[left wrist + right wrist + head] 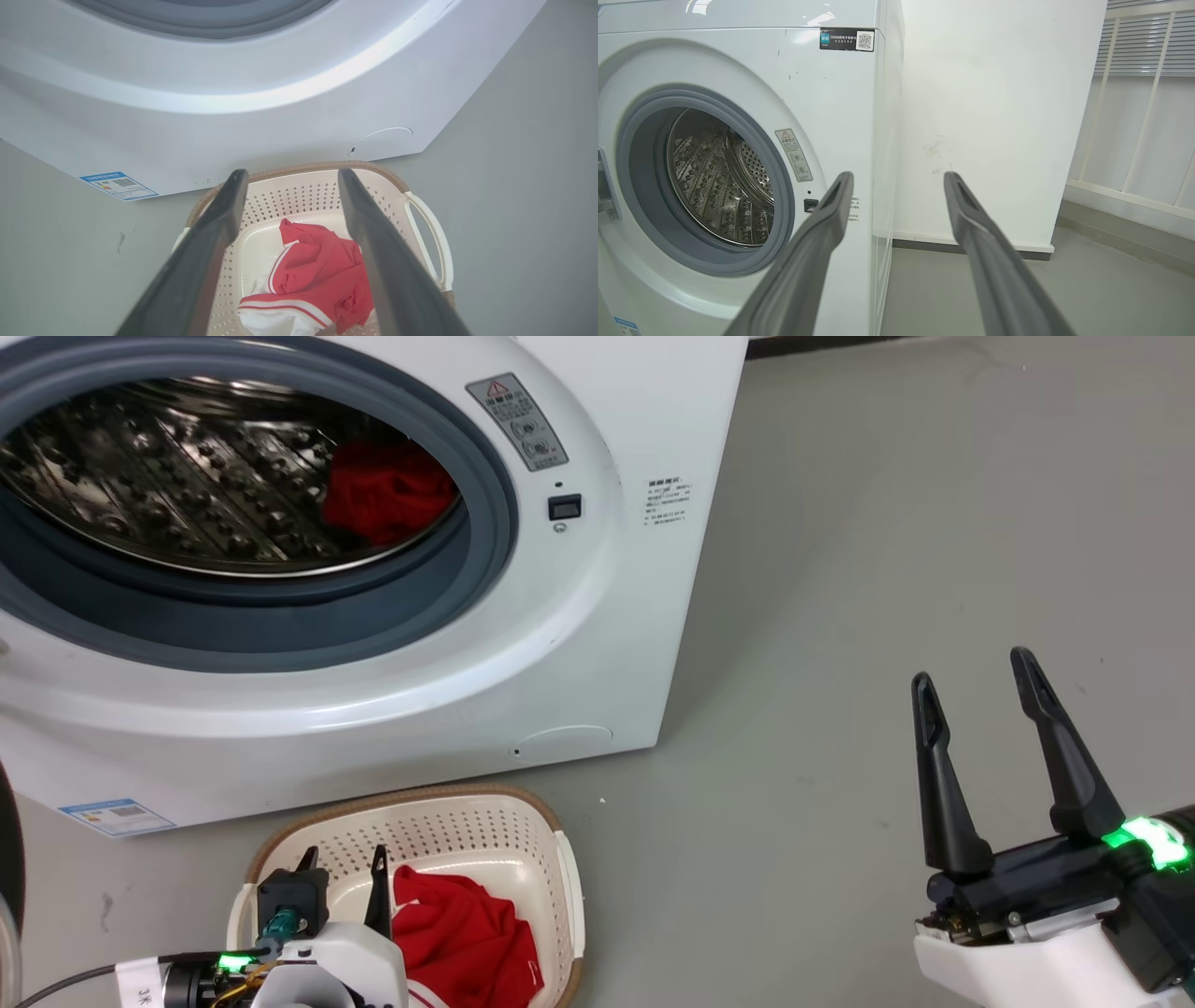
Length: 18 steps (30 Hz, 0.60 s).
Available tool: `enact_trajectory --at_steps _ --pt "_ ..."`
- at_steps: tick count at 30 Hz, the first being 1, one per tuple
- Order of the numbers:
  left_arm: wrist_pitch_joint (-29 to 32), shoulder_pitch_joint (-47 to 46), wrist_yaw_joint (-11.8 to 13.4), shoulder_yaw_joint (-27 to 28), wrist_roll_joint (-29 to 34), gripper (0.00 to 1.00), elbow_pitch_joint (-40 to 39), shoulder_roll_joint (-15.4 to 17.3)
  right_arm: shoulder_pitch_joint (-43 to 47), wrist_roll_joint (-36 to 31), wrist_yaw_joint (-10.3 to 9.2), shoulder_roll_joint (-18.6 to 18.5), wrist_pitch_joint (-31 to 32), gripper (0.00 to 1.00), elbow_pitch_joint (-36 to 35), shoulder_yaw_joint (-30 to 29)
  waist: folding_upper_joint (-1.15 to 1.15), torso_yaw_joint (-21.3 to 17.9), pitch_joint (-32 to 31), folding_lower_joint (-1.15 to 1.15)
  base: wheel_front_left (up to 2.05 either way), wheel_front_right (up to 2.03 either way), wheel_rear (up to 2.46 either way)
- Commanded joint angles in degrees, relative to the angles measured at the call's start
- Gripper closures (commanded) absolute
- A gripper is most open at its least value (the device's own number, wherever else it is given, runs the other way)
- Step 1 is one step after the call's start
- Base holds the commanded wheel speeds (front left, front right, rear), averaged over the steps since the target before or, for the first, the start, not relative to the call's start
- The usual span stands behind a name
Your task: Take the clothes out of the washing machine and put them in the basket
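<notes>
The white washing machine fills the upper left, its porthole uncovered. Red clothes lie bunched at the right side of the steel drum. The cream basket sits on the floor just in front of the washer. In it lies a red garment with white stripes, the same garment showing in the left wrist view. My left gripper hovers open above the basket with nothing between its fingers. My right gripper stands open and empty over the floor at the right, clear of the washer.
Grey floor stretches to the right of the washer. A white wall rises behind the washer, with a slatted panel farther right. A dark curved edge shows at the far left.
</notes>
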Motion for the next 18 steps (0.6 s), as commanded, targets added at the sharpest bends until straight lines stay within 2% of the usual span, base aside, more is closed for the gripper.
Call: enact_trajectory --at_steps 1,9,14,18 --pt "-0.1 1.0 0.2 0.8 0.8 0.0 -1.6 -0.6 1.0 -0.2 -0.02 0.0 -0.1 0.0 0.2 -0.1 0.0 0.6 -1.1 0.01 0.0 0.0 0.0" --pt "-0.1 4.2 0.3 5.8 5.2 0.0 -12.9 -1.6 2.2 -0.4 -0.02 0.0 -0.1 0.0 0.3 0.1 0.0 1.2 -3.1 0.01 0.0 0.0 0.0" --pt "-0.1 2.0 -0.4 8.3 7.0 0.0 -17.1 -1.5 1.7 -0.2 -0.02 0.0 -0.1 0.0 0.2 0.6 0.0 0.4 -3.0 0.01 0.0 0.0 0.0" --pt "-0.1 -1.7 -1.2 9.9 7.7 0.0 -17.6 -0.8 0.5 0.2 -0.02 0.0 -0.1 0.0 -0.1 0.8 0.0 -0.5 -1.8 0.01 0.0 0.0 0.0"
